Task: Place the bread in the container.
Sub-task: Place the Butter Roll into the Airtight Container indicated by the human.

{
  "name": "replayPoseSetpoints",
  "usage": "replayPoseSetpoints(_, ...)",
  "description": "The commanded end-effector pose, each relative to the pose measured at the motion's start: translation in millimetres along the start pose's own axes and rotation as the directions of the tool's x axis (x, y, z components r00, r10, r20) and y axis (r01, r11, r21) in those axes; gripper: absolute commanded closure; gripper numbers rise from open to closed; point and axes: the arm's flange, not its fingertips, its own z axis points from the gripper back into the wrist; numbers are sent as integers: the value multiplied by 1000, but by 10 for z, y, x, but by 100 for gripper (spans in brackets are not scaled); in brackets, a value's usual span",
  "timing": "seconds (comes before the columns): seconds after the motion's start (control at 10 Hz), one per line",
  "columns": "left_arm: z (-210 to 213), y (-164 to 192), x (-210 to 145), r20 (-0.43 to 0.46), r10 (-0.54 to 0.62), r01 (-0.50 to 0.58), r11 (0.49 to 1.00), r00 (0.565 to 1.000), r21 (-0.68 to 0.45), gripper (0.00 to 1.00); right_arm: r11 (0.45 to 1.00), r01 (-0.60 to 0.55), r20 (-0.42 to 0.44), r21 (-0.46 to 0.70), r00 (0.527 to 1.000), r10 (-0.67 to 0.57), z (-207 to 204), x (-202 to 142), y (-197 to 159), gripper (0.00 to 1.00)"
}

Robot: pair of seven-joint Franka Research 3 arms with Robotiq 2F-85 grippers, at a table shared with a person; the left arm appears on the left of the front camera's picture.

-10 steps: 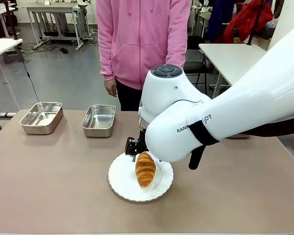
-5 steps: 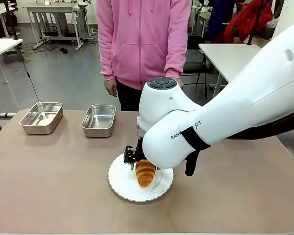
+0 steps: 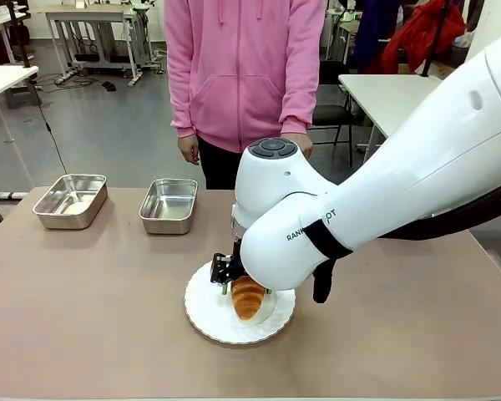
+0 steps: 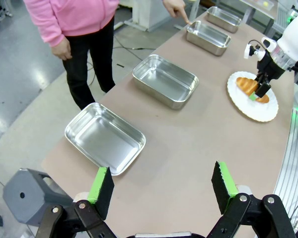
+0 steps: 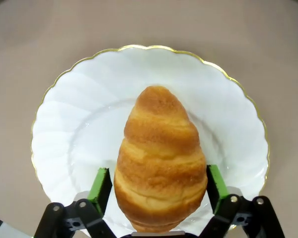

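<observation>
Bread: golden-brown ridged croissant [image 5: 160,161] lies on the round white scalloped plate [image 5: 69,148], between the right pincer [image 5: 159,184] pads.
Right pincer: jaws wide, straddling the croissant; contact looks near, hard to tell.
Pans: four shiny rectangular steel containers [image 4: 165,81] in a row, well beyond the left pincer [image 4: 161,188]; all look empty.
Left pincer: jaws wide, gripping nothing.
Left wrist view: person's hand [image 4: 176,8] pointing at the third pan [image 4: 207,37].
Front view: two pans; table [image 3: 92,317].
</observation>
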Motion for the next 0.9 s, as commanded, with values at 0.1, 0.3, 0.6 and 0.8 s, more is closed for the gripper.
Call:
replayPoseSetpoints(0.1, 19, -17, 4, 4, -9, 9, 1000, 1000, -3, 0, 999, 29, 42, -43, 999, -27, -49, 31, 74, 40)
replayPoseSetpoints(0.3, 19, -17, 4, 4, -9, 9, 1000, 1000, -3, 0, 998, 36, 55, -59, 998, -32, -35, 32, 68, 60)
replayPoseSetpoints(0.6, 19, -17, 4, 4, -9, 9, 1000, 1000, -3, 0, 1000, 2, 13, -18, 1000, -1, 6, 15, -14, 60)
replayPoseSetpoints(0.8, 19, -17, 4, 4, -9, 9, 1000, 1000, -3, 0, 1000, 2, 13, -18, 1000, -1, 6, 15, -14, 60)
